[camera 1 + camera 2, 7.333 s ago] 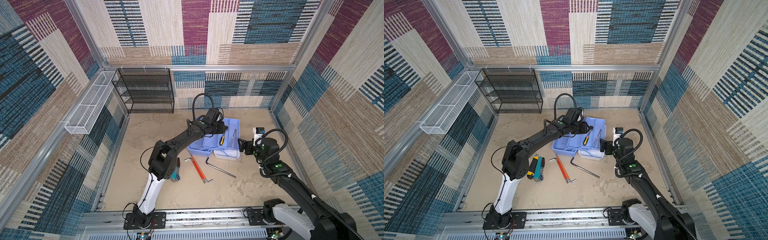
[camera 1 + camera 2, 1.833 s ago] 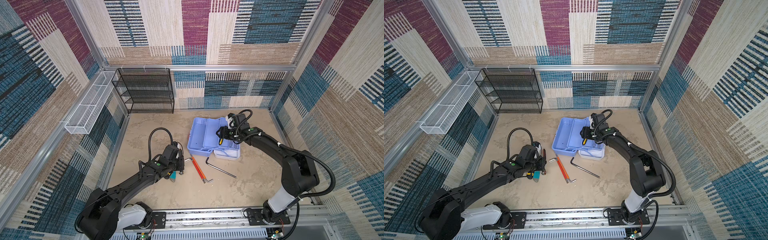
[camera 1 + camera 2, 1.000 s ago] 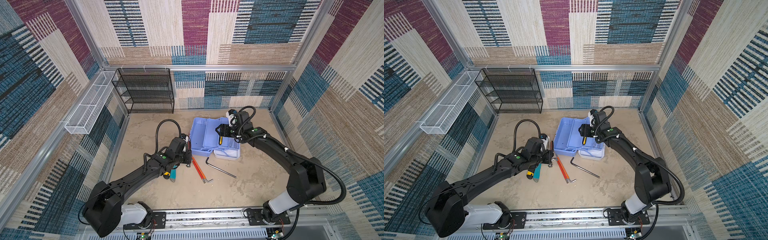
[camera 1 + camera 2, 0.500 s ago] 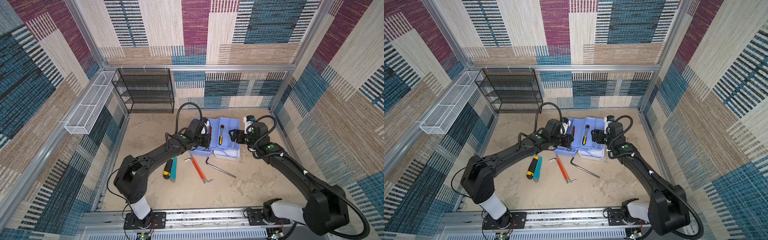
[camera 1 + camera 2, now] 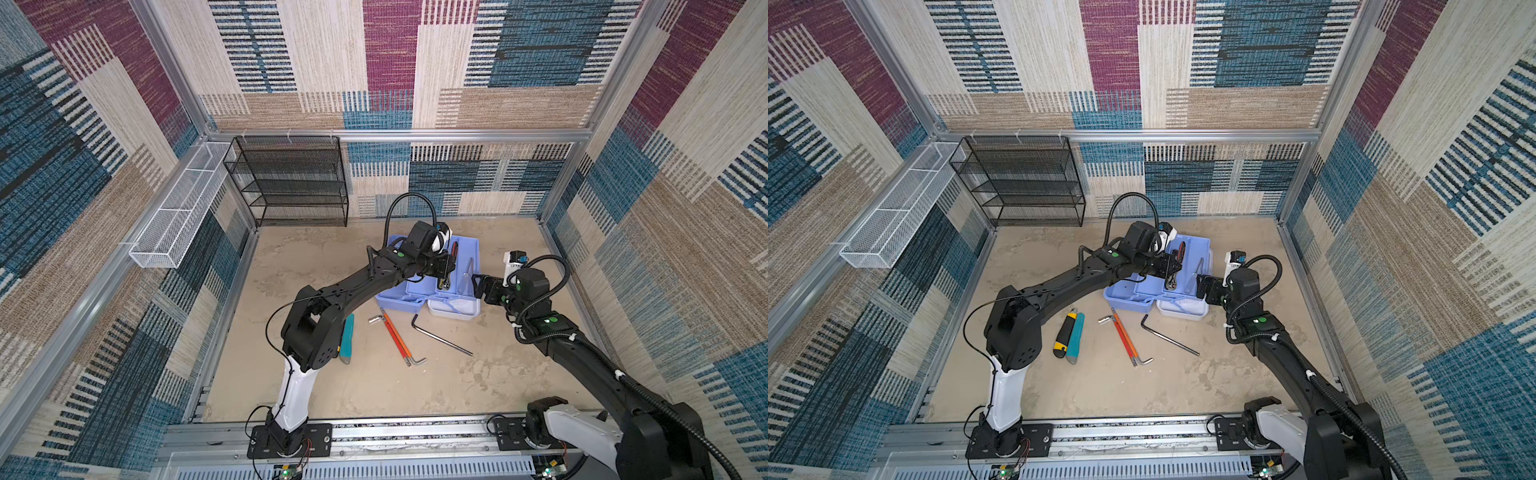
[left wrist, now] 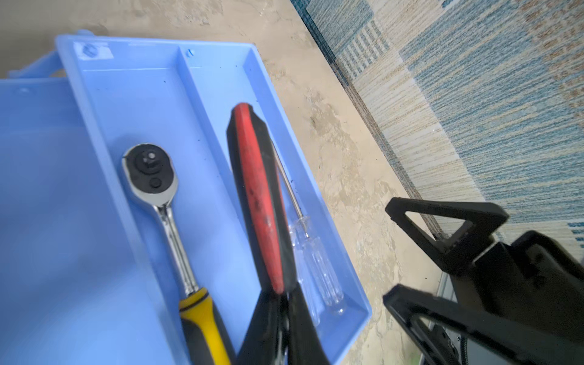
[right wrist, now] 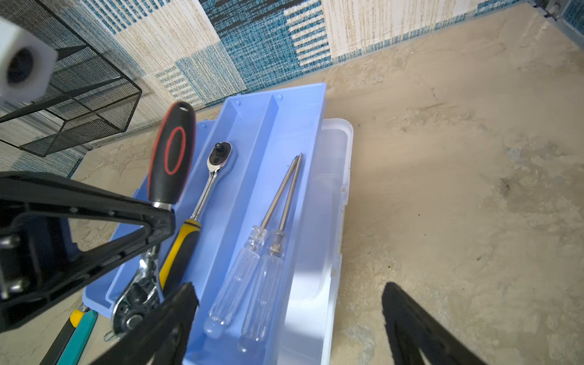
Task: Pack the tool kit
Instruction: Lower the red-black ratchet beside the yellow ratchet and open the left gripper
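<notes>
You are placing the black-and-red-handled chrome ratchet [image 7: 172, 151], clamped in the left gripper [image 6: 282, 300], into the light blue plastic tool kit [image 7: 284, 126]. The right gripper [image 7: 287, 289] is hanging open and empty. Next: lower it flat, then release.

Both top views stare steeply down over everything; wrist cameras peer close past left gripper [image 6: 282, 303] and right gripper [image 7: 287, 294], sharing the tool kit [image 7: 297, 126].

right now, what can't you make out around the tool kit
Left wrist view: red-and-black ratchet head, hidden behind the shut left tool.
Left wrist view: yellow ratchet handle end, cut off by the bottom edge.
Both top views: tool kit left half, largely under the left arm.
</notes>
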